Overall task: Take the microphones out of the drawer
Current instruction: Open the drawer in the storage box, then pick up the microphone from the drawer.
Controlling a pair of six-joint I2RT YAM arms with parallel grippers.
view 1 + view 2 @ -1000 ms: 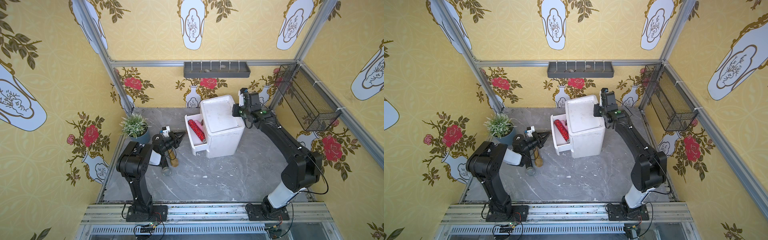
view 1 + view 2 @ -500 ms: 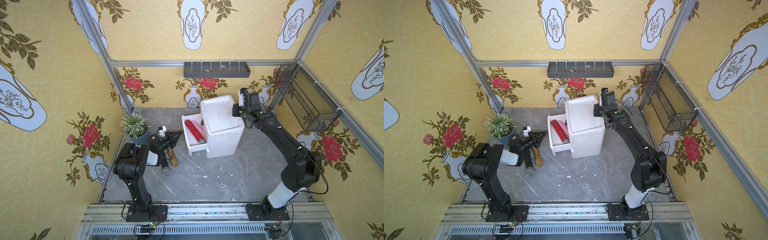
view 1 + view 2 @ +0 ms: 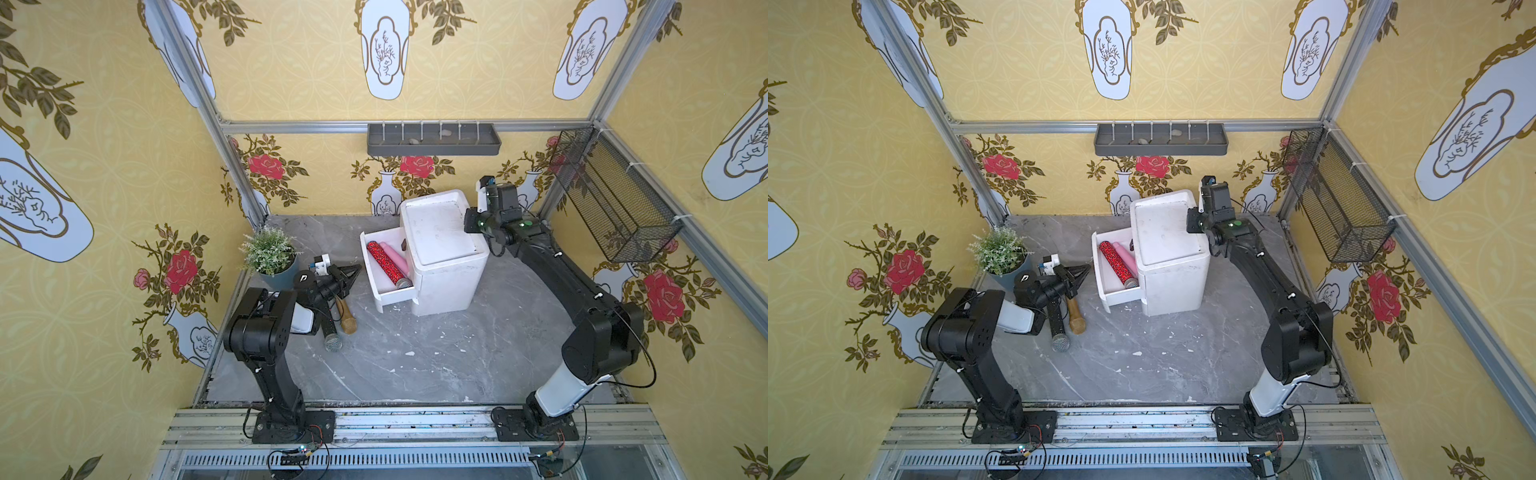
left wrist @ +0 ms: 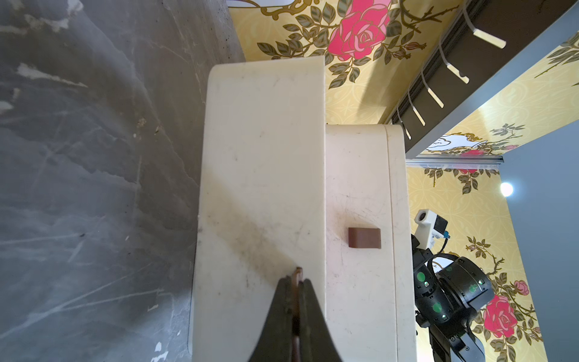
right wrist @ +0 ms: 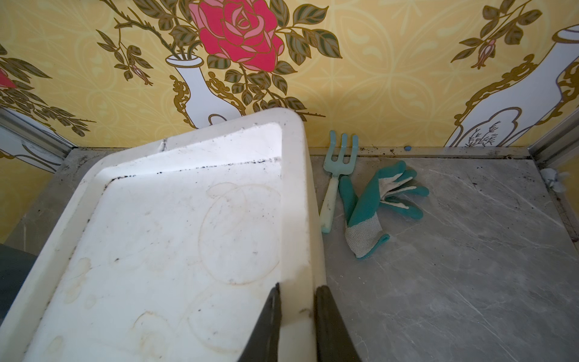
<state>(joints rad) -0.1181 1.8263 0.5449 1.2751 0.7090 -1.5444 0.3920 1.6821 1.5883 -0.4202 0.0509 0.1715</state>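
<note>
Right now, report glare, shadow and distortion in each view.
Both top views: even light, sharp, wide lens tilting the frame post outward. Left wrist view: a lamp flares, a diagonal shadow crosses the drawer front. Right wrist view: the cabinet top blows out white toward the wall.

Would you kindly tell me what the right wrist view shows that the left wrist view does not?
Only right wrist: a teal hand fork and teal glove, and the right gripper clamped on the cabinet rim. Only left wrist: the left gripper pinching the drawer handle, plus a second brown handle. Both: the white cabinet and marble table.
</note>
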